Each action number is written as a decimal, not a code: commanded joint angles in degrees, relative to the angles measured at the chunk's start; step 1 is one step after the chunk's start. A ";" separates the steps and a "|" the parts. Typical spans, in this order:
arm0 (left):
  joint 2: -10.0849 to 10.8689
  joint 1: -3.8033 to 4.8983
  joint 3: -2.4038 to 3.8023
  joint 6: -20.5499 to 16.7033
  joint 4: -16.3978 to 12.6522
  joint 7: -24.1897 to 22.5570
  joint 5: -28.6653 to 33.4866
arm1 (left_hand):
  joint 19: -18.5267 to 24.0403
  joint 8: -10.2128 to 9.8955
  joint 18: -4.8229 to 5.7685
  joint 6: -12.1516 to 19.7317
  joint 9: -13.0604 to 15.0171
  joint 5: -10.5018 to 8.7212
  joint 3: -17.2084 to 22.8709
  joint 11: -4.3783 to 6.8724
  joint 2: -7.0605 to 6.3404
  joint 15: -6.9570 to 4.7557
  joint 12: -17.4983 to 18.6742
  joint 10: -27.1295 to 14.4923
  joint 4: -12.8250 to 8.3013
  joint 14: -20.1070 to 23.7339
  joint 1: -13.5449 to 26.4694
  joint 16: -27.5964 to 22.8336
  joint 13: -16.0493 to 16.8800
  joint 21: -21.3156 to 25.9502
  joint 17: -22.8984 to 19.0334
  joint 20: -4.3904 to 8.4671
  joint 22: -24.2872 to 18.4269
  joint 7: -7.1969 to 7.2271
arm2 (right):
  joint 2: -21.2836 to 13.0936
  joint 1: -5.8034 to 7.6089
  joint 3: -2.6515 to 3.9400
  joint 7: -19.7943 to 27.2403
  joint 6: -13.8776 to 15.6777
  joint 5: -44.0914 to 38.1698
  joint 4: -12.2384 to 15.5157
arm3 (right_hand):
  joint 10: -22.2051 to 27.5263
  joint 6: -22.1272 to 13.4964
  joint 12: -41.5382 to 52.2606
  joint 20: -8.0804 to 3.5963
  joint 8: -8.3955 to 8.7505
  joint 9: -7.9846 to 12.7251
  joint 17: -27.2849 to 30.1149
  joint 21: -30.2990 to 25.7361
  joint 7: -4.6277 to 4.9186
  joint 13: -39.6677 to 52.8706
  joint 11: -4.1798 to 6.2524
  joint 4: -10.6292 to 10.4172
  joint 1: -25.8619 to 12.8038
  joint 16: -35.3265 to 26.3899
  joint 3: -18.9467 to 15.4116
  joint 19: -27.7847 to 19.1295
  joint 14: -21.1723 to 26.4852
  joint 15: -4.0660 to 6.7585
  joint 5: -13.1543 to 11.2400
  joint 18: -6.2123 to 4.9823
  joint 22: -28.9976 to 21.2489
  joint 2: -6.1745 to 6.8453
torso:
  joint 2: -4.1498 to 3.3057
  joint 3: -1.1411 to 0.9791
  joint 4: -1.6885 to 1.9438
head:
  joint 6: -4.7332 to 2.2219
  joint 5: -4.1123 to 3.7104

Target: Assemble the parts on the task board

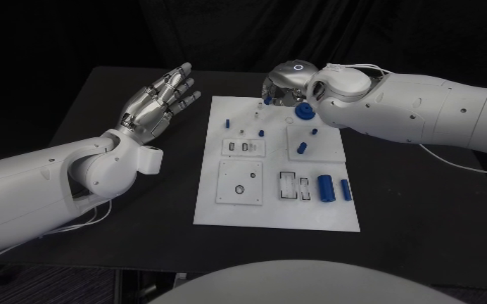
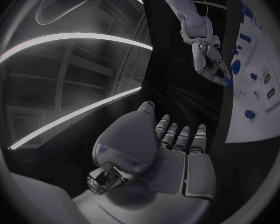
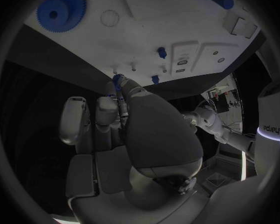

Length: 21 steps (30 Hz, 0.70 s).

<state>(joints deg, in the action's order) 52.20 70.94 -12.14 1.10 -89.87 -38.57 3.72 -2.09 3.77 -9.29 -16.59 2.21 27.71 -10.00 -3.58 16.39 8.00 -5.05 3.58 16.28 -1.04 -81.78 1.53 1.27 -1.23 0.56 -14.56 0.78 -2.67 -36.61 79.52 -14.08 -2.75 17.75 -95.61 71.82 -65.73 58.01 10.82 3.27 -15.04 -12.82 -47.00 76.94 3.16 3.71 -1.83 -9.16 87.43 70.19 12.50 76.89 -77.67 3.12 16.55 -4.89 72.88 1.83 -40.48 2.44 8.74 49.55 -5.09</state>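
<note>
Carrying a small blue part [image 3: 117, 79] pinched at its fingertips, the right hand [image 1: 287, 87] hovers over the far edge of the white board [image 1: 276, 214], so the step in hand looks like fitting that piece. A blue gear [image 1: 303, 112] lies just to the right of the hand, and short pegs stand on the board just near of it. Next the part likely has to be lined up and lowered onto a peg, while the left hand [image 1: 157, 105] waits left of the board, fingers spread and empty.
</note>
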 commanded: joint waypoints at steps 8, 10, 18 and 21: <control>-0.29 0.06 0.06 0.72 -0.16 -0.58 -0.09 | 0.06 0.23 -1.05 0.01 0.07 0.19 0.48 0.17 -0.04 0.35 -0.33 -0.20 -0.01 -0.14 -0.36 0.26 0.06 -0.30 0.05 -0.27 0.10 -0.23 | 3.85 -0.68 0.18 0.95 -0.55 0.10 -4.67 | -0.35 0.77 -1.25 0.08 0.39 -4.56 -0.50 0.37 1.26 -0.07 -0.08 0.01 -0.69 0.49 0.63 0.60 -0.47 -0.04 -0.15 0.44 0.40 0.07 | -0.24 -0.14 0.39 | 0.21 -0.26; -0.38 0.06 0.06 0.73 -0.16 -0.57 -0.09 | 0.06 0.23 -1.05 0.01 0.07 0.19 0.48 0.17 -0.04 0.35 -0.33 -0.20 -0.01 -0.14 -0.36 0.26 0.06 -0.30 0.05 -0.27 0.10 -0.23 | 4.54 -0.77 0.21 0.93 -0.71 0.10 -5.58 | -0.35 0.71 -1.41 0.08 0.45 -4.60 -0.65 0.44 1.25 -0.06 -0.08 0.00 -0.72 0.56 0.69 0.67 -0.52 -0.05 -0.28 0.47 0.51 0.09 | -0.27 -0.18 0.45 | 0.18 -0.48; -0.49 0.06 0.06 0.80 -0.18 -0.48 -0.09 | 0.05 0.26 -1.05 -0.03 0.07 0.35 0.50 0.14 -0.08 0.34 -0.35 -0.20 0.00 -0.13 -0.49 0.25 0.06 -0.31 0.05 -0.29 0.10 -0.24 | 5.85 -1.11 0.29 0.81 -1.06 0.10 -7.47 | -0.25 0.47 -1.94 0.09 0.68 -4.68 -1.01 0.54 1.24 -0.06 -0.10 0.04 -0.71 0.71 0.93 0.77 -0.62 -0.06 -0.42 0.50 0.72 0.16 | -0.52 -0.14 0.71 | 0.22 -0.68; -0.50 0.06 0.06 0.80 -0.16 -0.47 -0.09 | 0.05 0.26 -1.05 -0.03 0.07 0.35 0.50 0.14 -0.08 0.34 -0.35 -0.20 0.00 -0.13 -0.49 0.25 0.06 -0.31 0.05 -0.29 0.10 -0.24 | 6.08 -1.28 0.30 0.76 -1.27 0.10 -7.82 | -0.22 0.36 -2.13 0.10 0.78 -4.70 -0.93 0.52 1.25 -0.05 -0.13 0.06 -0.69 0.67 1.03 0.75 -0.58 -0.08 -0.44 0.50 0.72 0.18 | -0.55 -0.09 0.65 | 0.21 -0.62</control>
<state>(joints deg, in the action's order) 51.79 70.94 -12.15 1.20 -89.91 -38.50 3.71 -2.08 3.77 -9.29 -16.59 2.21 27.71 -9.67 -3.58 16.39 8.00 -5.04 3.58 16.27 -1.05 -81.78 1.53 1.27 -1.23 0.55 -14.55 0.82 -2.67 -30.61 78.44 -13.83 -2.05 17.09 -95.43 64.18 -65.73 57.71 8.87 3.27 -14.62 -12.85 -47.97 77.21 3.46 3.69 -1.83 -9.16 87.14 70.76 13.14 77.30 -77.82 2.97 16.32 -4.91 73.53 2.14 -40.93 2.29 9.35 49.83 -5.71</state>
